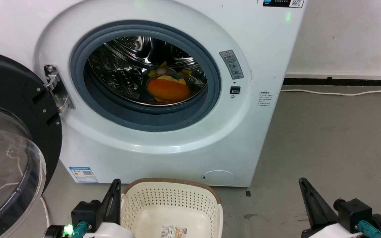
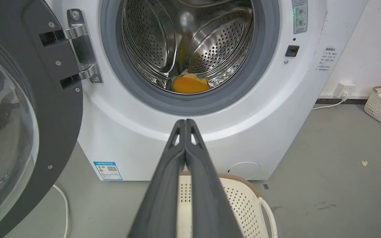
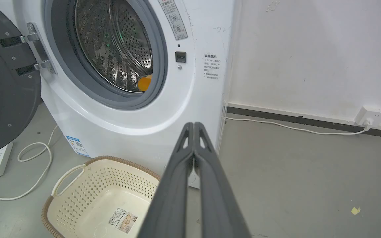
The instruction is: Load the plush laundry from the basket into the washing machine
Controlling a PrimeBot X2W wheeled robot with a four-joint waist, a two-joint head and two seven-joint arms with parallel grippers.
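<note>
Inside the shiny steel drum [image 1: 124,66] of the white front-loading washing machine [image 1: 164,145] lies the small orange-bodied plush laundry doll [image 1: 168,88]. Before the machine stands the cream perforated plastic basket [image 1: 170,198]. The left gripper [image 2: 185,123] and right gripper [image 3: 193,125] flank it, dark fingers pressed together on nothing.

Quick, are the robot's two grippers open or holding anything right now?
Left gripper: closed, holding nothing.
Right gripper: closed, holding nothing.

The basket [image 1: 170,198] cut by bottom edge; door [image 1: 12,86] cut at left
</note>
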